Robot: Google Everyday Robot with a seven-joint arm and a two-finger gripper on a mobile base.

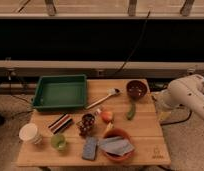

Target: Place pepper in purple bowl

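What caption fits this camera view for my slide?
Open gripper hovers by the table's right edge; green pepper lies near the purple bowl.

The green pepper (130, 111) lies on the counter (147, 131), just in front of the purple bowl (136, 90). The gripper (161, 101), its jaws apart, hangs right of the bowl at the counter's edge.

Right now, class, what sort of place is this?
Probably a robot test lab: a wooden table laid with a green tray, purple bowl and pepper, and the robot's claw beside its right edge.
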